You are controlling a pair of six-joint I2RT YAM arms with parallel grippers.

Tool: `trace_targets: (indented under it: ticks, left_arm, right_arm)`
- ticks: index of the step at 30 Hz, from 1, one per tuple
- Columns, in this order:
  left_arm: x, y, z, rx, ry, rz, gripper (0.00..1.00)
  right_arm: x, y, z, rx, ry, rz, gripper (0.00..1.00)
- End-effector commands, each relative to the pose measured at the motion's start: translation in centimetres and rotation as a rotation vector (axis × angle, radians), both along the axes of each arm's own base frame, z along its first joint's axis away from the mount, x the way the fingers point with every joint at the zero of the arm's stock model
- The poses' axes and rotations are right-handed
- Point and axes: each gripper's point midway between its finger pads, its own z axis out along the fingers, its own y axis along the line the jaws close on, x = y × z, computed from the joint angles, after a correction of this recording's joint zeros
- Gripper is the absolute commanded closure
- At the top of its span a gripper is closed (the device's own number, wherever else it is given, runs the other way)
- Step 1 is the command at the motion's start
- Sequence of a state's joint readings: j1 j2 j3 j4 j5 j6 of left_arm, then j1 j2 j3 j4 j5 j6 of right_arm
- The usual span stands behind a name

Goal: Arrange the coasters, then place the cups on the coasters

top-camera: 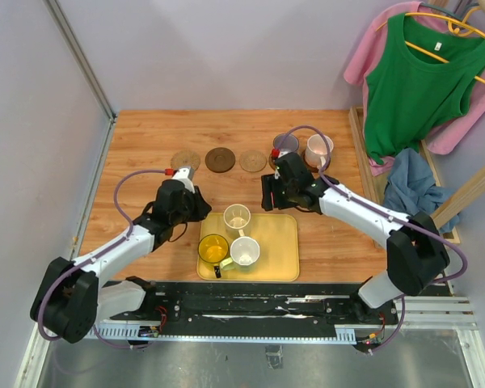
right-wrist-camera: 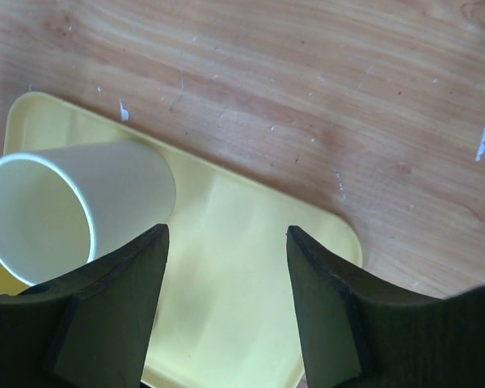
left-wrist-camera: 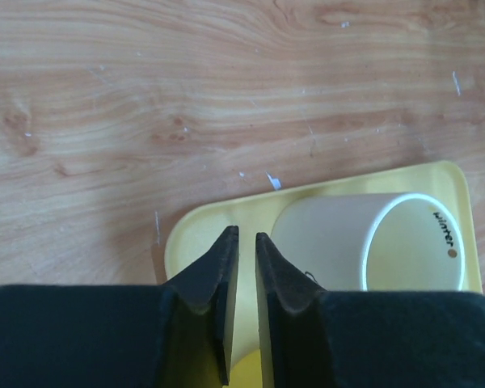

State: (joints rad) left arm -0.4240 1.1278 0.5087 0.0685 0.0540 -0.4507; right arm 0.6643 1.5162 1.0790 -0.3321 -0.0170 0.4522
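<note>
Two tan coasters (top-camera: 186, 159) (top-camera: 253, 161) and a dark brown coaster (top-camera: 220, 158) lie in a row at the back. The grey-purple cup (top-camera: 286, 145) and the pink cup (top-camera: 318, 149) each stand on a dark coaster. The yellow tray (top-camera: 279, 250) holds the pale cream-green cup (top-camera: 237, 218) (left-wrist-camera: 372, 242) (right-wrist-camera: 56, 218), the see-through yellow cup (top-camera: 213, 249) and the cream-white cup (top-camera: 245, 252). My left gripper (top-camera: 204, 212) (left-wrist-camera: 244, 236) is at the tray's back left corner, beside the cream-green cup. Its jaws are nearly shut and hold nothing. My right gripper (top-camera: 268, 194) (right-wrist-camera: 226, 234) hangs open over the tray's back right part.
A wooden rack (top-camera: 364, 162) with a blue cloth (top-camera: 408, 182) stands just off the table's right edge. Green and pink garments (top-camera: 420, 81) hang above it. A wall with a metal rail (top-camera: 81, 56) borders the left side.
</note>
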Motion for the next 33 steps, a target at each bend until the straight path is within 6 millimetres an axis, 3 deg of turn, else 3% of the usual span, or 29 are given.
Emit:
trace_targets:
  ticks: [1, 5, 8, 15, 25, 33]
  left_arm:
    - [-0.7, -0.8, -1.1, 0.034, 0.04, -0.031, 0.86]
    - [-1.0, -1.8, -1.5, 0.06, 0.072, -0.05, 0.97]
    - [-1.4, -2.7, -2.3, 0.085, 0.113, -0.068, 0.99]
    - [-1.9, -5.7, -3.1, 0.106, 0.165, -0.122, 0.99]
    - [-3.0, -9.0, -3.8, 0.09, 0.185, -0.19, 1.0]
    - [-3.7, -11.5, -4.1, 0.056, 0.179, -0.298, 1.0]
  right_arm:
    - [-1.6, 0.8, 0.2, 0.017, -0.004, 0.055, 0.39]
    - [-2.2, -0.2, 0.1, 0.011, -0.021, 0.033, 0.39]
    - [-2.8, -0.8, 0.1, 0.02, -0.035, 0.028, 0.39]
    - [-4.0, -1.6, -0.5, 0.036, -0.05, 0.041, 0.37]
    - [-5.2, -1.0, -1.6, 0.057, -0.004, 0.097, 0.37]
    - [-5.7, -0.9, -0.5, 0.086, -0.015, 0.098, 0.37]
